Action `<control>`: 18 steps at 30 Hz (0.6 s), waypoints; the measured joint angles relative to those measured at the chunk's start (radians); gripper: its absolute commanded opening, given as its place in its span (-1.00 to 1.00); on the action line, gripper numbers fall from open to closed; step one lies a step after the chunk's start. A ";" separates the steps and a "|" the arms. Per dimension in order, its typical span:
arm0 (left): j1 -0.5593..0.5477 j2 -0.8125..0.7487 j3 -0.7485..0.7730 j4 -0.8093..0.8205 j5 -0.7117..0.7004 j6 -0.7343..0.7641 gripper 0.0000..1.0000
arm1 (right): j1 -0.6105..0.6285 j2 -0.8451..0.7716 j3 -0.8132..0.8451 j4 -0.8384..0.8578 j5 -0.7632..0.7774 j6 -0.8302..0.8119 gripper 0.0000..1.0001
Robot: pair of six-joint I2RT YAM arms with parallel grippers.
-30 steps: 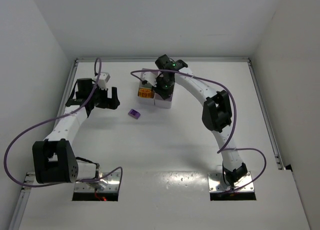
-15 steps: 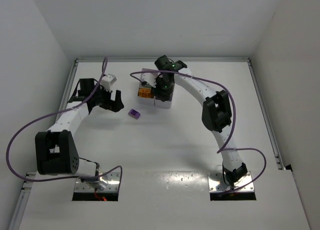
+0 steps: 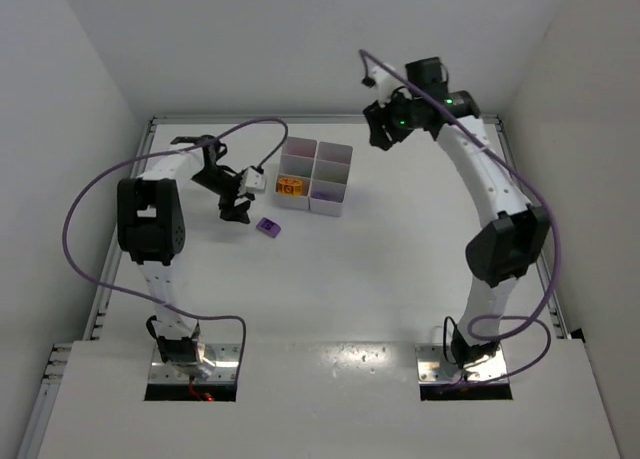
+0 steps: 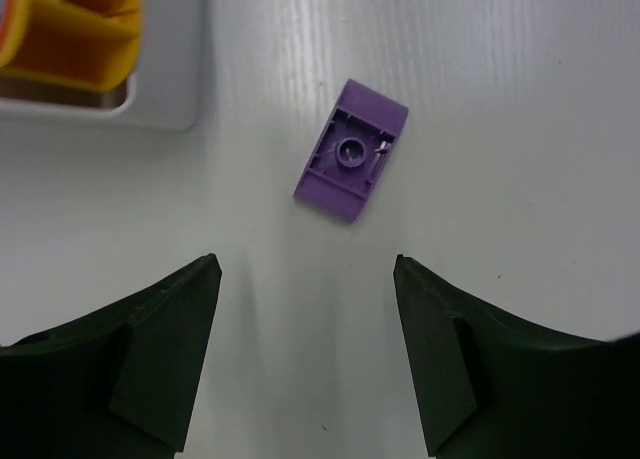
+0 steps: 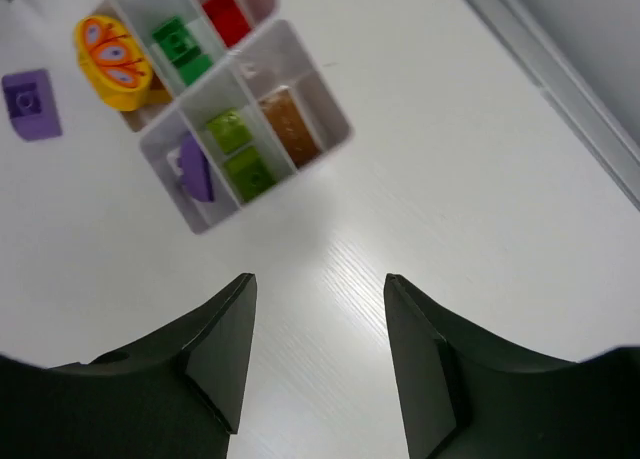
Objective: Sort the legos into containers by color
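The white table (image 3: 400, 279) carries a six-compartment tray (image 3: 330, 208) toward its far side. A single purple brick (image 3: 267, 226) lies loose near the tray's left front corner, not touching it, apparently underside up.

purple lego (image 4: 350, 164): glossy plastic | containers (image 4: 170, 49): smooth plastic | table (image 4: 520, 99): smooth, faintly grained

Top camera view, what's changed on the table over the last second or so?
The right tool lifted off the tray and pulled back to the far right, jaws open with nothing between them. The left tool swung in from the left, up close to the purple brick, jaws open and not gripping it. The purple brick and the tray stayed where they were.
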 measured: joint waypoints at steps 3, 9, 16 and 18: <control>-0.038 0.084 0.057 -0.095 -0.024 0.177 0.52 | -0.105 -0.086 -0.045 0.015 -0.020 0.036 0.11; -0.120 0.081 0.017 -0.121 -0.040 0.330 0.52 | -0.198 -0.128 -0.146 0.016 -0.045 0.074 0.14; -0.151 0.080 -0.043 -0.063 -0.050 0.342 0.52 | -0.241 -0.130 -0.180 0.000 -0.070 0.084 0.14; -0.151 0.080 -0.045 -0.041 -0.056 0.340 0.52 | -0.250 -0.132 -0.180 -0.001 -0.078 0.085 0.14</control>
